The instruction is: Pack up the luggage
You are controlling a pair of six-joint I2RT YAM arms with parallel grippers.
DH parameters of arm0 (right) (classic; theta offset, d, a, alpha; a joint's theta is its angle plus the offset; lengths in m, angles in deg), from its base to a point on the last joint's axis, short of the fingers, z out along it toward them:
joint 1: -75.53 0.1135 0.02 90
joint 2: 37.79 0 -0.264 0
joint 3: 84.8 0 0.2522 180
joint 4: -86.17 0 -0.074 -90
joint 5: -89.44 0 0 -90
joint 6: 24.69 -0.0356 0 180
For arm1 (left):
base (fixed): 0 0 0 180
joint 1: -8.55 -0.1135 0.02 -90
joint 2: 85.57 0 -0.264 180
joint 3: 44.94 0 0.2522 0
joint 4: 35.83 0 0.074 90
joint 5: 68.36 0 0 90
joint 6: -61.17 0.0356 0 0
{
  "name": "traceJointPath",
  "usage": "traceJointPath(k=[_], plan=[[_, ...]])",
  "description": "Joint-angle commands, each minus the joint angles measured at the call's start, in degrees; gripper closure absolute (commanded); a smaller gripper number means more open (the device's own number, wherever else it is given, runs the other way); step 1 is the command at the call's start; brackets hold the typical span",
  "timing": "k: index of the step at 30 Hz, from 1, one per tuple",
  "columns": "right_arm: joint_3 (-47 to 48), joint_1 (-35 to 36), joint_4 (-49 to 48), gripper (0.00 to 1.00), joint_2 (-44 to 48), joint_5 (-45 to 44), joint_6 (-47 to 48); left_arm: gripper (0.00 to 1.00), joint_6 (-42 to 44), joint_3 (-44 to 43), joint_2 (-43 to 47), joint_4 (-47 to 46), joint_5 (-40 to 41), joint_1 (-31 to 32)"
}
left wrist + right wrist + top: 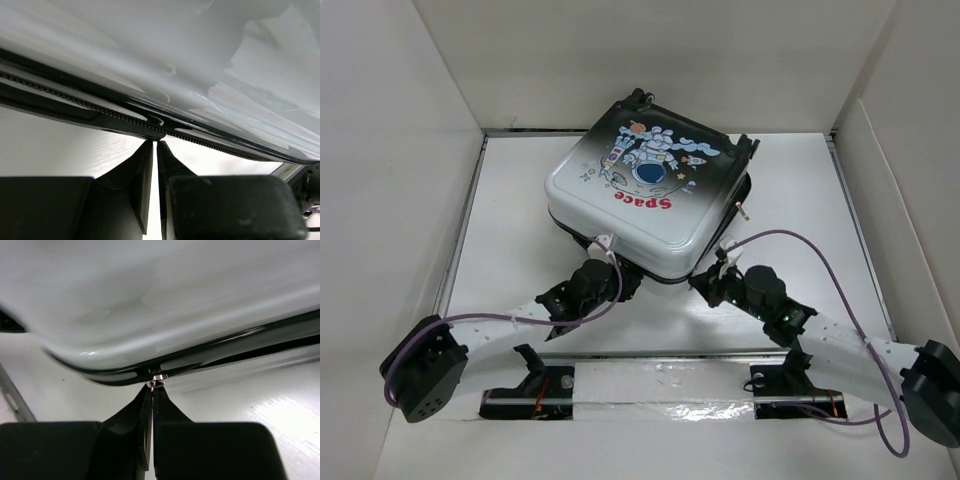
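Where the white table (520, 200) sits inside its white walls (400, 150), there is one suitcase (640, 200). It is a small hard-shell case lying flat with both halves together, the astronaut and the red "Space" print facing up. It lies in the far half of the table, turned so one corner points towards the arms. Black wheels show at two places, the far corner (638, 97) and the right corner (745, 148). A small metal tab (742, 210) sticks out on its right side.

Two arms reach in, one from each side, and both meet the case's near edge. The left gripper (617, 266) (154, 145) is tucked under the shell's overhang with its fingers pressed together. Their tips are right at the zipper teeth (100, 111) in the black seam, and I cannot tell whether they pinch anything. The right gripper (713, 277) (152, 389) is at the near-right corner, its fingers closed on a small silver zipper pull (158, 381) that hangs from the seam.

Two purple cables run along the arms, one on the left (510, 320) and one looping high on the right (820, 260). One shiny strip (660, 385) lies between the two arm bases. In both wrist views the curved shell fills the upper part and blocks the top of the case.
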Motion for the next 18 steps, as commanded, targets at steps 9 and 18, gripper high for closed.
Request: traceJointPath(k=[9,18], plan=[[3.6,17.8,19.3,1.0,6.5,-8.2,-10.2,0.94,1.6,-9.7,-6.6,-13.4,1.0,0.1],[16.4,26.1,9.5,1.0,-11.7,-22.1,-19.0,0.94,0.7,-12.1,-12.1,-15.1,1.9,5.2]])
